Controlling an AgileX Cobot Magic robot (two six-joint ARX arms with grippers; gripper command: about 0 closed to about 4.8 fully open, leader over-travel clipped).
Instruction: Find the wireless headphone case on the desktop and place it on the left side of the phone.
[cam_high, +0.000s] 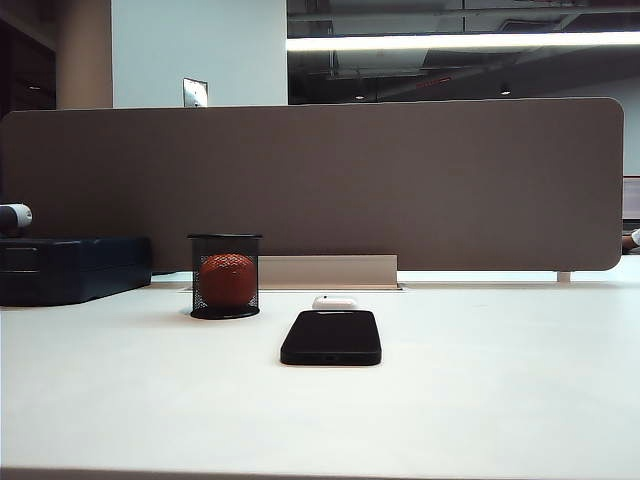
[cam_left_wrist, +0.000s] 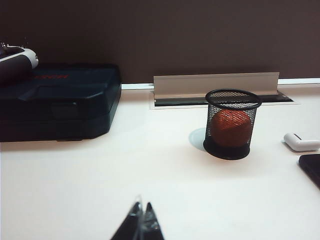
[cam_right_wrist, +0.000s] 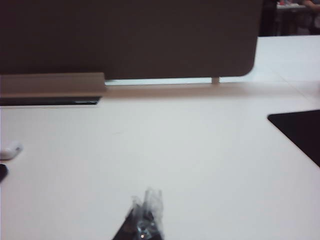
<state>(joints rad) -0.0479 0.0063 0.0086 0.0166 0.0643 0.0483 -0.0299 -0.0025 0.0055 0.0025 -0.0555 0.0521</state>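
Nearest the lens in each wrist view are the gripper tips. The left gripper (cam_left_wrist: 142, 222) sits at the bottom centre of the left wrist frame, fingertips pressed together, holding nothing, well above the bare desktop (cam_left_wrist: 100, 175). The right gripper (cam_right_wrist: 145, 215) sits at the bottom centre of the right wrist frame, likewise closed and empty. Neither arm appears in the exterior view.

Outward from the left gripper: the wireless headphone case (cam_left_wrist: 301, 142) lies at the right edge of that frame, with a corner of the phone (cam_left_wrist: 311, 167) just below it. In the exterior view the case (cam_high: 334, 301) rests just behind the phone (cam_high: 331, 337), centre frame; whether they touch cannot be told. From the right wrist the case (cam_right_wrist: 10, 149) shows at the far left edge.

Assessment: the step in hand is the approach, not yet begun. The case is small, glossy and rounded, so it is likely to slip. Open the jaws fully, descend squarely over it, and close across its narrow width. Lift clear of the phone before moving left.

Containers: one black mesh cup (cam_high: 225, 276) stands left of the phone, holding an orange ball (cam_high: 227, 279). The set-down spot lies between cup and phone; keep off the cup. A dark blue box (cam_high: 72, 268) lies closed at far left, contents unseen.
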